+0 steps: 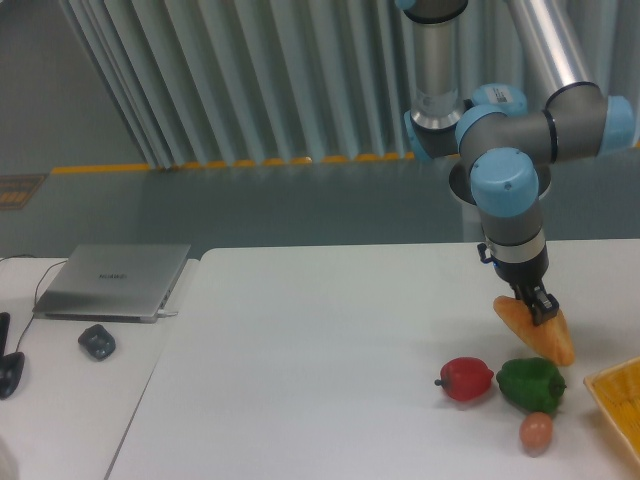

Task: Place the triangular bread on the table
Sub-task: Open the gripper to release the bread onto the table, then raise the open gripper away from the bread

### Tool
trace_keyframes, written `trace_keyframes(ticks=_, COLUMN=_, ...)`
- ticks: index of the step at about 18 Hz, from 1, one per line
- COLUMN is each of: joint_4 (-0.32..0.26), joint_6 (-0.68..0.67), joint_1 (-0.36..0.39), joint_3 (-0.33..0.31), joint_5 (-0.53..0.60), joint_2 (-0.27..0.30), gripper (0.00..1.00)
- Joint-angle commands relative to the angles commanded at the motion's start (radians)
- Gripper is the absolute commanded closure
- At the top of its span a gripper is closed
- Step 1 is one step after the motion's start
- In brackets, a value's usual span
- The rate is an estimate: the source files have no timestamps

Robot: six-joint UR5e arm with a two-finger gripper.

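The triangular bread (537, 330) is a golden-orange wedge held tilted at the white table (320, 340), right of centre. My gripper (538, 309) is shut on its upper edge, coming down from the blue-and-grey arm. The bread's lower tip is close to the green pepper (530, 384). I cannot tell whether the bread touches the tabletop.
A red pepper (466, 379) lies left of the green pepper, and a small orange-brown egg-shaped item (536, 432) sits in front of them. A yellow tray (620, 398) pokes in at the right edge. A laptop (115, 281) and mouse (97, 341) rest on the adjoining desk at left.
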Motion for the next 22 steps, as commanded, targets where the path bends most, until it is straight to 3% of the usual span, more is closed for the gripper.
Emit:
trace_keyframes(ticks=2, joint_4=0.000, joint_6=0.002, joint_1=0.000, joint_3=0.000, joint_5=-0.002, joint_2=0.000, gripper=0.46)
trace_keyframes(ticks=3, joint_4=0.002, joint_6=0.002, joint_1=0.000, joint_3=0.000, joint_5=0.000, joint_2=0.000, gripper=0.38)
trace_keyframes(ticks=6, joint_4=0.002, joint_6=0.002, joint_1=0.000, joint_3=-0.002, joint_5=0.005, joint_2=-0.003, gripper=0.00)
trace_keyframes(ticks=10, joint_4=0.006, joint_6=-0.002, joint_1=-0.002, joint_3=-0.011, joint_5=0.025, joint_2=-0.003, gripper=0.00)
trace_keyframes(ticks=15, joint_4=0.008, joint_6=0.000, joint_1=0.002, joint_3=0.043, joint_5=0.015, joint_2=-0.008, gripper=0.00)
trace_keyframes(ticks=18, joint_4=0.084, joint_6=0.005, joint_1=0.009, joint_3=0.057, joint_5=0.012, joint_2=-0.015, gripper=0.00)
trace_keyframes(ticks=22, joint_4=0.129, joint_6=0.012, joint_1=0.012, joint_3=0.069, joint_5=-0.038, joint_2=-0.020, gripper=0.00)
